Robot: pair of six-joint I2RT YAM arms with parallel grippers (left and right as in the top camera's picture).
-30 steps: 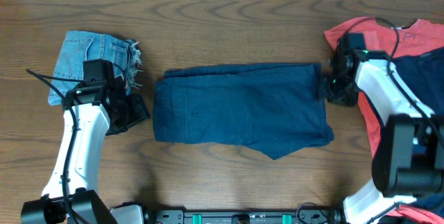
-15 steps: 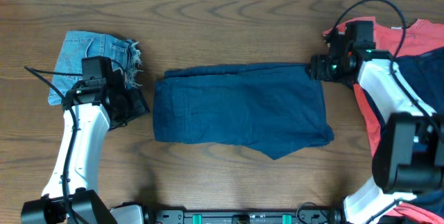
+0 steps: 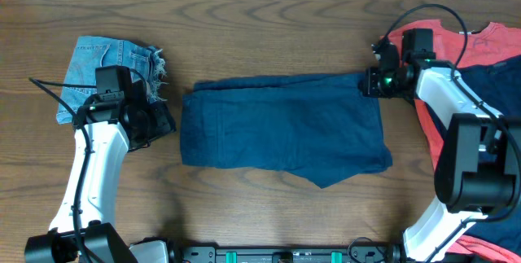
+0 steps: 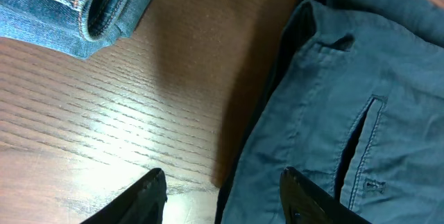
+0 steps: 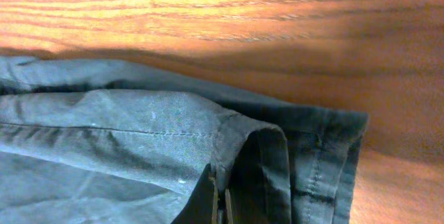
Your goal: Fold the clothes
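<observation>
The dark navy trousers [image 3: 281, 129] lie folded in a rectangle mid-table. My right gripper [image 3: 370, 82] sits at their far right corner, jaws shut on a raised fold of the trousers [image 5: 139, 134]; the right gripper [image 5: 220, 200] pinches the cloth at its tips. My left gripper [image 3: 163, 120] stands open at the trousers' left edge; in the left wrist view the left gripper [image 4: 225, 196] straddles that edge of the trousers [image 4: 347, 113], with one finger over wood and one over cloth. Folded light-blue denim shorts [image 3: 110, 67] lie at far left, and the shorts [image 4: 69, 9] show again in the left wrist view.
A coral-red T-shirt [image 3: 440, 133] lies at the right edge with another dark navy piece [image 3: 496, 92] on top of it. Bare wooden table [image 3: 269, 27] runs behind the trousers and in front of them [image 3: 244, 206]. Black cables loop off both arms.
The right gripper moved from the trousers' right edge up to their far right corner and closed on the cloth. The left arm barely shifted.
</observation>
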